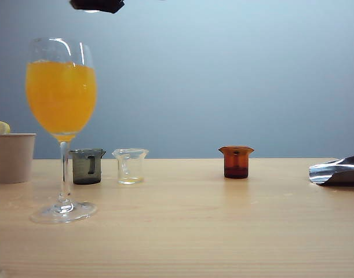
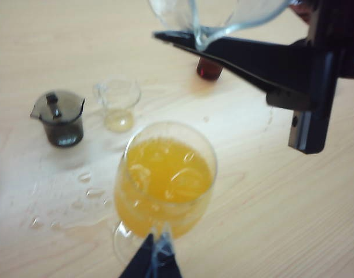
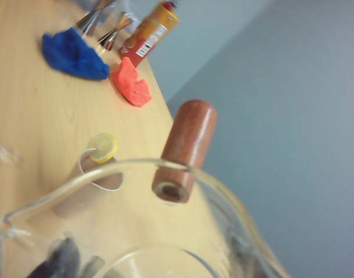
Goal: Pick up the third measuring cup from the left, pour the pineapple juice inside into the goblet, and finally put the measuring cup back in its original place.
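Right gripper point(image 2: 188, 41), upper right, clamps the cup point(image 2: 223, 14) near the goblet point(image 2: 165, 174), evidently for pouring. Left gripper point(image 2: 153, 260), bottom edge: fingers closed, empty.

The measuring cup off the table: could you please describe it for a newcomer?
Find the goblet of orange juice at the table's left. Above it the right gripper holds a clear measuring cup; the left gripper hangs nearby. Other cups stand on the table.
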Robot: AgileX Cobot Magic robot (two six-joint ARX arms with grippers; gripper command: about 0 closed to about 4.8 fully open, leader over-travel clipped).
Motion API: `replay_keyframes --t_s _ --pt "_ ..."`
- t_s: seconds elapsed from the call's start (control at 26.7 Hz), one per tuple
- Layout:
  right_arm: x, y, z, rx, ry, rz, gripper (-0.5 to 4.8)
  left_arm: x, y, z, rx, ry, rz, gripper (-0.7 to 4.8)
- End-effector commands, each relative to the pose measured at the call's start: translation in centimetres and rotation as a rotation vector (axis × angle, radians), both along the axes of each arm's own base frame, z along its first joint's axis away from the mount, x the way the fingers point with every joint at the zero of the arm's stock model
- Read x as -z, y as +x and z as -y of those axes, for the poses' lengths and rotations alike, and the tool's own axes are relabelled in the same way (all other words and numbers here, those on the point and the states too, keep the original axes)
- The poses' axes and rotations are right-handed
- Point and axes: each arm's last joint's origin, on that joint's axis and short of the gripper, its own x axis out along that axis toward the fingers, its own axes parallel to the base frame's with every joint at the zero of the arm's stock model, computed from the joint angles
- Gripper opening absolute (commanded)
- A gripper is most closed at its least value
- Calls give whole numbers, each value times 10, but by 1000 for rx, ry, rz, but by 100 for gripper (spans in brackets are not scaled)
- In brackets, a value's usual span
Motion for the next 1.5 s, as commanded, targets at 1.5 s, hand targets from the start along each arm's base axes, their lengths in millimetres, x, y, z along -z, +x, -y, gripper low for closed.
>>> replay_keyframes --t_s 1.5 --pt "200 125 42 610 606 -637 114 -8 11 5 84 29 150 -5"
